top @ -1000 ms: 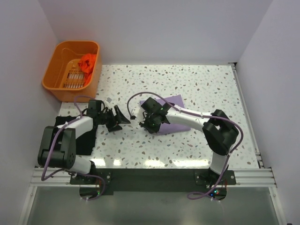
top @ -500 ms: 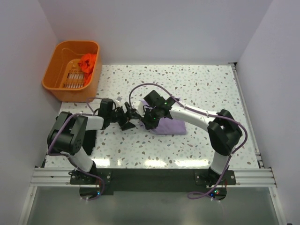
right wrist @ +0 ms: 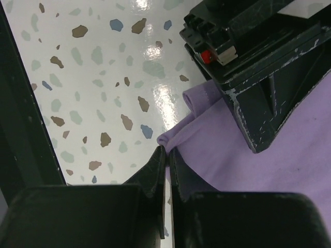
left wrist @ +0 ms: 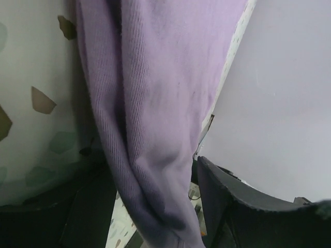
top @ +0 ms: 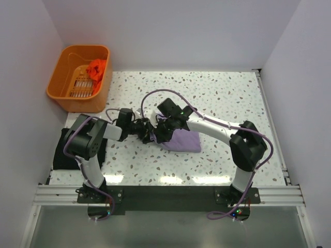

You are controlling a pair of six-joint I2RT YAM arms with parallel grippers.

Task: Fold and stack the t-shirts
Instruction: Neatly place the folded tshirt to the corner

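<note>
Speckled terrazzo table (top: pixel 232 98) has the lilac t-shirt (top: pixel 186 140) lying mid-table, and both arms meet at its left edge: left gripper (top: pixel 145 130) sits part-open with a fold of cloth between its jaws, right gripper (right wrist: pixel 166 155) is clamped shut at the hem, can't tell if it's holding.

No readable text, label, brand or number (in any view).

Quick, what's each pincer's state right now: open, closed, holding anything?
Left pincer: jaws around a fold of the lilac t-shirt; gripped or not, cannot tell.
Right pincer: closed on the lilac t-shirt's edge.
</note>
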